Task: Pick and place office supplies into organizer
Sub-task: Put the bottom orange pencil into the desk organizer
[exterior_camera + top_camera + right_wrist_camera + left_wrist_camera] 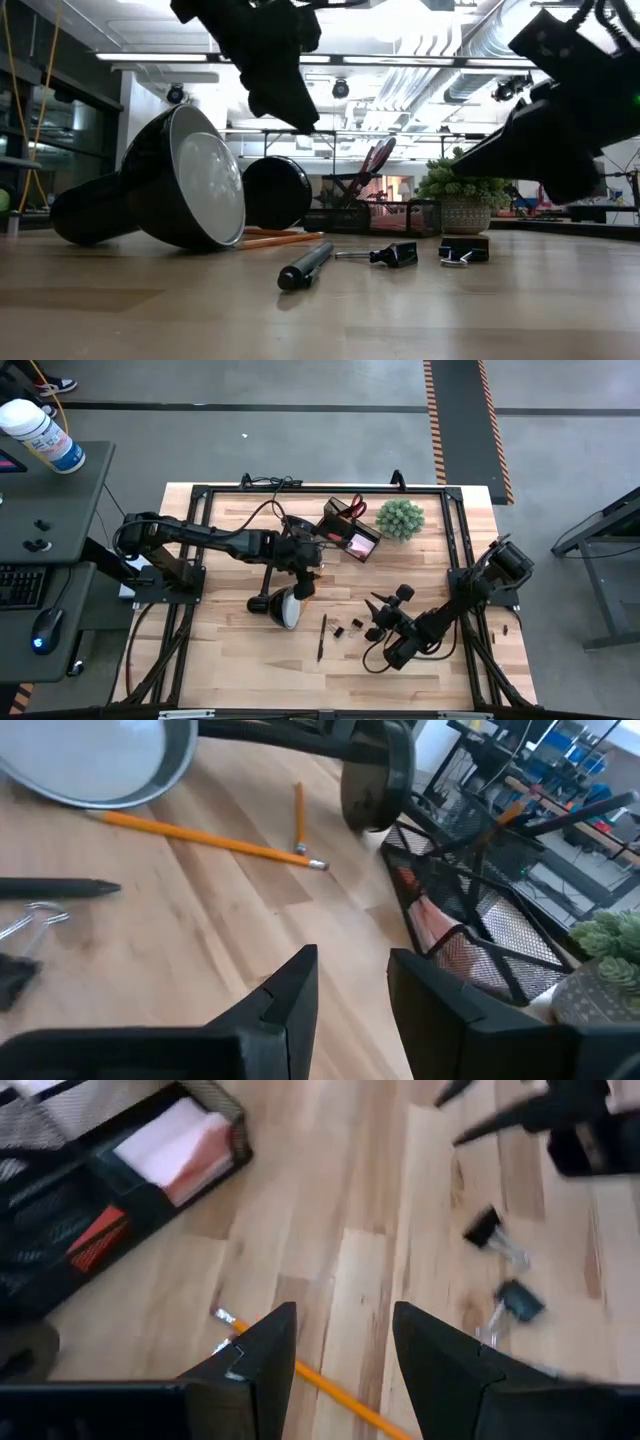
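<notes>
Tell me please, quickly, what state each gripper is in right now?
Left gripper: open, empty, above a yellow pencil.
Right gripper: open, holding nothing.

On the tabletop (230, 650), seen from above, the organizer (350, 532) sits toward twelve o'clock, with scissors (357, 506) standing in it and a sticky-note pad (357, 544) lying in its tray. The plant ball (400, 519) is just beside it at three o'clock. The lamp (283, 605) lies tipped over at the organizer's seven o'clock. A pen (322, 637) lies at the lamp's four o'clock, and binder clips (347, 627) lie just beside the pen at three o'clock.
</notes>
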Available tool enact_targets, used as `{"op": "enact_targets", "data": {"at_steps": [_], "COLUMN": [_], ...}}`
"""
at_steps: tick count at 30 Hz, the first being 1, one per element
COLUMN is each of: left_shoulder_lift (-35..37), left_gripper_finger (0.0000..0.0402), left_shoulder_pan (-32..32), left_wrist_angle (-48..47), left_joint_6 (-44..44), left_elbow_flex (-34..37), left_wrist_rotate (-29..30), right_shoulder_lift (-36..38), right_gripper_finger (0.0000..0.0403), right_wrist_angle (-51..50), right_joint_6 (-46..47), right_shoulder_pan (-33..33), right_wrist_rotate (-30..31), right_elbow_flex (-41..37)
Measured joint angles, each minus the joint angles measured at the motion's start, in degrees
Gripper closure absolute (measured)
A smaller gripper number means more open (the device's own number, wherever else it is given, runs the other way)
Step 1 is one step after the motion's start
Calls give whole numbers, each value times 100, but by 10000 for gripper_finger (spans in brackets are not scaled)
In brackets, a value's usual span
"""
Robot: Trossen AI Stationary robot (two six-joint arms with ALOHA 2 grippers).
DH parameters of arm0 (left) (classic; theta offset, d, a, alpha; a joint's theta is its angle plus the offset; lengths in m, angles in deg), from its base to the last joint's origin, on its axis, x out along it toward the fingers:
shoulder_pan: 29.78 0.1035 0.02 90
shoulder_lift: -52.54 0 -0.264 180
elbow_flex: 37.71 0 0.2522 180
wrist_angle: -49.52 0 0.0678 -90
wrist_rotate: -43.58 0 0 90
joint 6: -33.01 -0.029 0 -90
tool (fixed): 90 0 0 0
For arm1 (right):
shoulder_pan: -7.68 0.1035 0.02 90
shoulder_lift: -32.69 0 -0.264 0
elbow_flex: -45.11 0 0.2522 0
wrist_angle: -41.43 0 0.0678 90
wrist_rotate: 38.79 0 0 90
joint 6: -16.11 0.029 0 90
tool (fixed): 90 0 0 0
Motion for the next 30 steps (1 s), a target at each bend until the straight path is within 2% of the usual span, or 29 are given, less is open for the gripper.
{"op": "enact_targets", "data": {"at_steps": [6,10,15,19,26,30], "left_shoulder_lift": [-252,-698,-1234,-1531,-1604,-1602], "left_gripper_finger": [245,245,245,245,245,245], "left_shoulder_pan": [407,413,319,237,72,-126], "left_wrist_angle": [-120,-156,-421,-664,-673,-679], "left_joint_6": [1112,1415,1537,1720,2390,2802], "left_elbow_flex": [-2,-202,-652,-924,-1003,-999], "left_wrist_rotate": [181,304,922,1496,1713,2278], "right_shoulder_lift": [390,624,663,663,663,663], "right_gripper_finger": [289,289,289,289,289,289], "right_wrist_angle": [491,761,1007,1133,1556,1833], "right_joint_6": [-461,-746,-958,-979,-1406,-1682], "right_shoulder_pan": [-175,-176,-131,-102,-43,-45], "right_wrist_rotate": [-31,-114,-118,-392,-720,-857], "right_elbow_flex": [-341,-431,-410,-410,-410,-410]}}
